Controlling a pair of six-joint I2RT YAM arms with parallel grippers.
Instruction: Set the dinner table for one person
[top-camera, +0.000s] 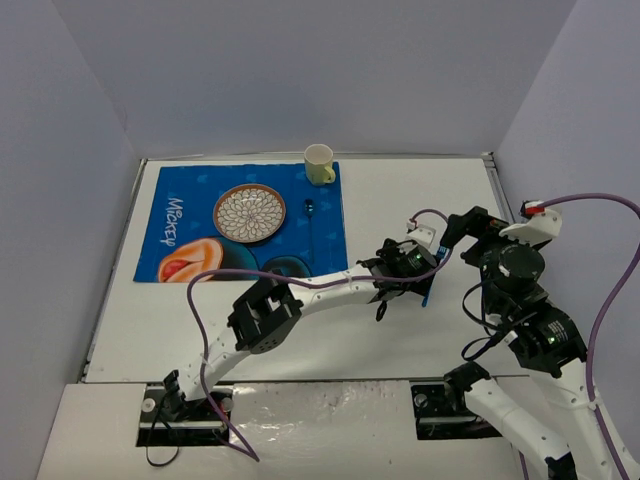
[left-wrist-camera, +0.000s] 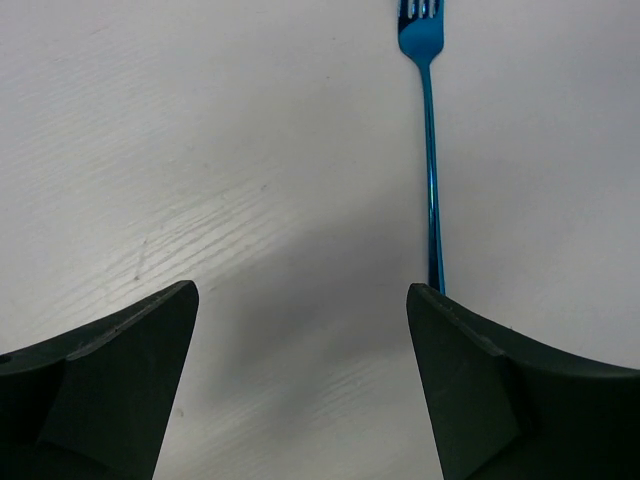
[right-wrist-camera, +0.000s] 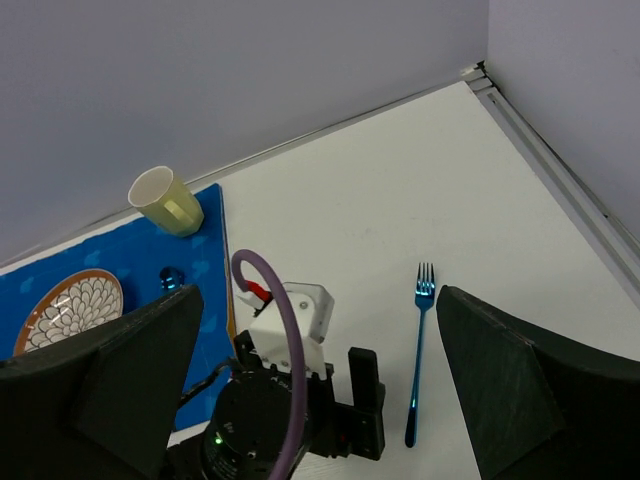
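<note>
Left pincer: we see it spread wide and holding nothing, low over the table.
Right pincer: we see it wide open too, with nothing in it, held higher, just to the right of the left pincer.
Table: it lies right under both pincers and runs out on every side of them.
Fork: it lies flat on the table straight ahead of the left pincer, tines pointing away. Its handle end comes up to the tip of the finger on the right of the left wrist view; we cannot tell if they touch.
Placemat: on the table, well off to the left of the left pincer and farther out.
Plate: on the placemat, well apart from both pincers.
Cup: at the placemat's far right corner, beyond the left pincer.
</note>
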